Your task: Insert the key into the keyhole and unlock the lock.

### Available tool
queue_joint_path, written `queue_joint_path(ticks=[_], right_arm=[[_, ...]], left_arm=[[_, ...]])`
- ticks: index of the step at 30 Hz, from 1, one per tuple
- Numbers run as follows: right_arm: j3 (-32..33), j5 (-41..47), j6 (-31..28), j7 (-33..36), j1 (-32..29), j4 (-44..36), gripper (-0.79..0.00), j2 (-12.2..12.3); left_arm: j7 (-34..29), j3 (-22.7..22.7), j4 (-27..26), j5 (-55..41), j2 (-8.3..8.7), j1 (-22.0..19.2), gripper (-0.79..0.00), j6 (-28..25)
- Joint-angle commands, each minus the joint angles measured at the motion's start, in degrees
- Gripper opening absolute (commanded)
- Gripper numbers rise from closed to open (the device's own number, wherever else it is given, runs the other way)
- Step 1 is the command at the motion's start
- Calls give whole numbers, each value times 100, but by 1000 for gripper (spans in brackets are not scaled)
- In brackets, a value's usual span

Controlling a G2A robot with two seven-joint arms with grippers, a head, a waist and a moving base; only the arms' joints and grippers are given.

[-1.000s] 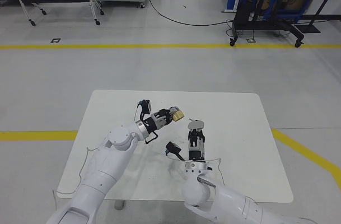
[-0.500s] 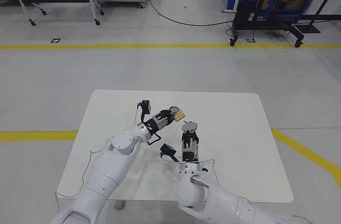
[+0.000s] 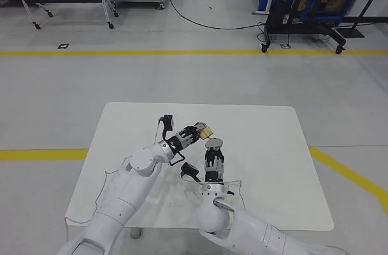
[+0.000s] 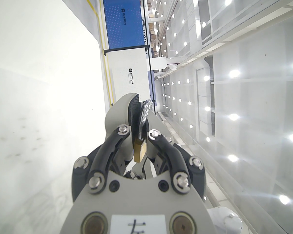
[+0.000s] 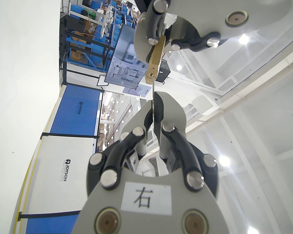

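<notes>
A brass padlock (image 3: 206,132) hangs above the white table (image 3: 270,127), and my left gripper (image 3: 197,133) is shut on it. In the left wrist view the pads clamp its silver shackle (image 4: 144,113), with the brass body (image 4: 139,152) between the fingers. My right gripper (image 3: 212,150) sits just near of the lock, shut on a thin silver key (image 5: 152,96). In the right wrist view the key blade points up at the keyhole end of the padlock (image 5: 155,58), its tip right at the brass. Whether the tip is inside I cannot tell.
Both grippers are held above the middle of the table. Faint smudges mark the table top (image 4: 22,132) below the left gripper. Yellow floor lines (image 3: 34,154) run past the table's left and right sides, and wheeled frames (image 3: 302,29) stand far behind.
My right gripper has carried the key leftward and a little down, closing on the padlock. The left gripper with the lock has shifted slightly right.
</notes>
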Motion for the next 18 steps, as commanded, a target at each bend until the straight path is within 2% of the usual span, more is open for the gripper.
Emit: queue_joint_path(ticks=[1,18], right_arm=[[17,0,-10,-6,-7,11,-785,-17],[69,0,-100,75,4,118,-785,-145]], left_arm=[[-9,-5,6,-3,-3,-2,-785,0],[-64,-13,23,-33,-30,-7,-785,143]])
